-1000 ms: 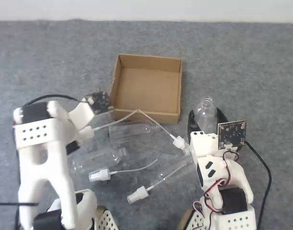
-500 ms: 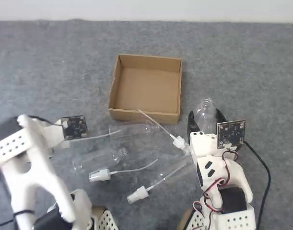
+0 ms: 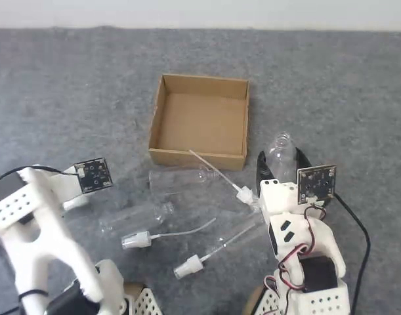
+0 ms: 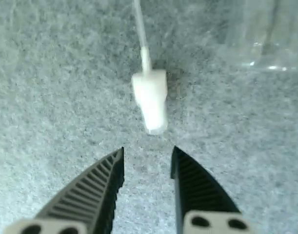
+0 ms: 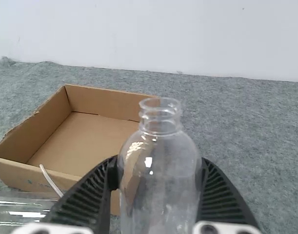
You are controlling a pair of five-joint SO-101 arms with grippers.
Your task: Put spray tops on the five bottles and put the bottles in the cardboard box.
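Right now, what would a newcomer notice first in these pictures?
The right pincer grips a clear, capless bottle near the cardboard box. The left pincer hovers open over a white spray top lying on the grey carpet.

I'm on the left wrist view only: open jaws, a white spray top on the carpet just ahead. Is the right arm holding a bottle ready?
Observer: Yes. The right arm's jaws are shut on an upright bottle with no top on it.
Operator: Anything in the cardboard box yet?
Observer: No, the cardboard box holds no bottles.
Operator: More spray tops around?
Observer: Three more lie between the arms; one spray top is nearest your side.
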